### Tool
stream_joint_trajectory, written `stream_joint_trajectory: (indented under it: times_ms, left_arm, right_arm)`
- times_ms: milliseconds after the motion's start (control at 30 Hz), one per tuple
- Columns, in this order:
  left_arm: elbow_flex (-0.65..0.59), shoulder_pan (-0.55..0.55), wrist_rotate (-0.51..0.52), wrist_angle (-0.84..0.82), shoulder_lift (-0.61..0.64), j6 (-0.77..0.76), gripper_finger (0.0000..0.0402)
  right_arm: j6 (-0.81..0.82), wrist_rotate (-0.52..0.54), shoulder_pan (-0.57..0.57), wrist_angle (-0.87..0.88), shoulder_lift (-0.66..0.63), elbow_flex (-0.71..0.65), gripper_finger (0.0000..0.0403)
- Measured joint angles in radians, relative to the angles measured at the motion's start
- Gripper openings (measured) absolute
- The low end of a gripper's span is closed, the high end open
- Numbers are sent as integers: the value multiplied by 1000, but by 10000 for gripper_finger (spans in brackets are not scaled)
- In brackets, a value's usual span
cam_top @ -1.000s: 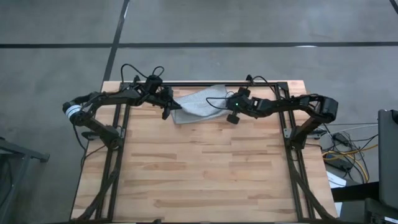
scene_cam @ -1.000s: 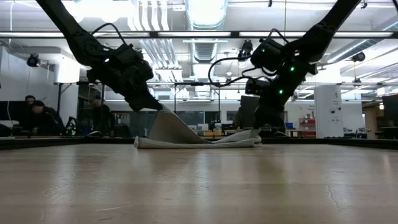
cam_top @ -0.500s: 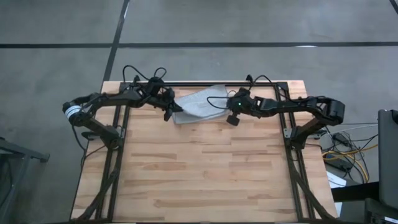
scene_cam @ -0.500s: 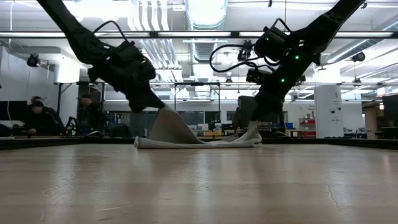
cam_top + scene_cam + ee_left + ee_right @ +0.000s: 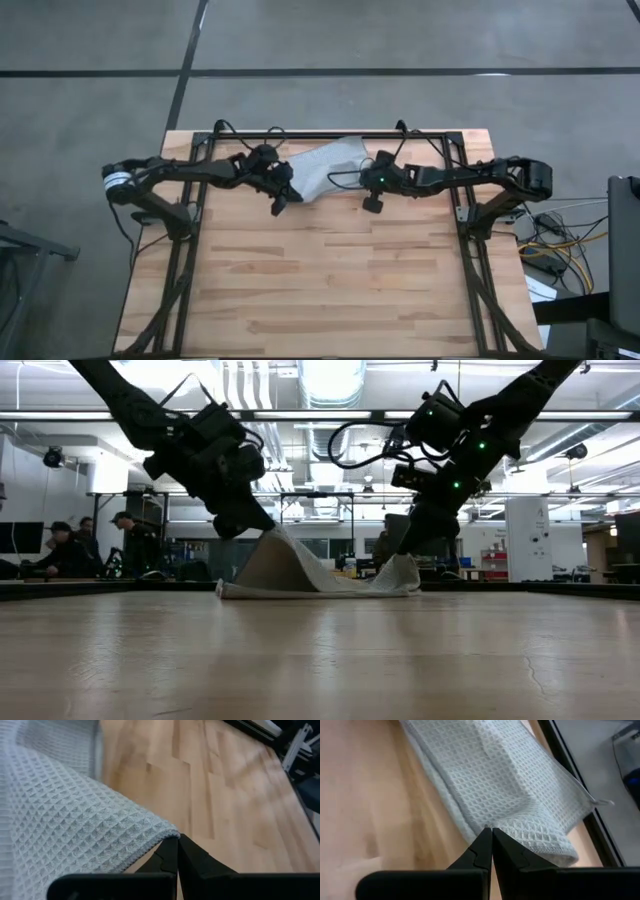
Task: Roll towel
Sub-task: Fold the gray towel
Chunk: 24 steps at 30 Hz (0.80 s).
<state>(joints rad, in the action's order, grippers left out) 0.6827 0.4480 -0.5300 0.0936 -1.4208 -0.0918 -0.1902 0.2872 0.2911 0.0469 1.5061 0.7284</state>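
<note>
The towel [image 5: 327, 164], a light grey-blue waffle cloth, lies bunched near the table's far edge. Its middle rests on the wood, and both near ends are raised, as the low view shows [image 5: 300, 570]. My left gripper [image 5: 283, 192] is shut on the towel's left near corner. My right gripper [image 5: 368, 192] is shut on its right near end. Both arms reach in from the sides and slant downward. My left gripper pinches the towel's corner [image 5: 166, 834] between its two fingertips, slanting down from the table's left. That corner is lifted off the table, and the cloth slopes down from it like a tent [image 5: 283, 545]. My right gripper pinches a folded edge of the towel [image 5: 496, 826] at its fingertips, slanting down from the table's right; several layers show there. That end [image 5: 404, 563] is raised a little above the table, and the cloth sags toward the middle.
A black frame rail [image 5: 330, 134] runs along the table's far edge just behind the towel. Bare wood [image 5: 330, 280] fills the near half of the table. People sit in the room beyond [image 5: 60, 550].
My left gripper has gone toward the table's near edge and a little right, drawing its corner along at about the same height. My right gripper has risen slightly and lifted the right end off the wood. The towel's middle has stayed on the table.
</note>
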Motion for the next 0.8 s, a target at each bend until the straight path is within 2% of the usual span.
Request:
stream_joint_trajectory:
  times_ms: [100,333,600,800]
  left_arm:
    - [0,-48,31,-27,17,-16,0]
    - [0,-121,86,-224,83,-32,0]
    - [0,-163,87,-237,155,-67,0]
    - [0,-201,87,-242,171,-138,0]
  right_arm:
    - [-4,0,-21,8,-6,0,8]
    - [-11,0,-45,127,-78,-1,8]
    - [20,-54,-109,209,-217,-2,8]
    - [60,-56,-180,257,-259,-2,8]
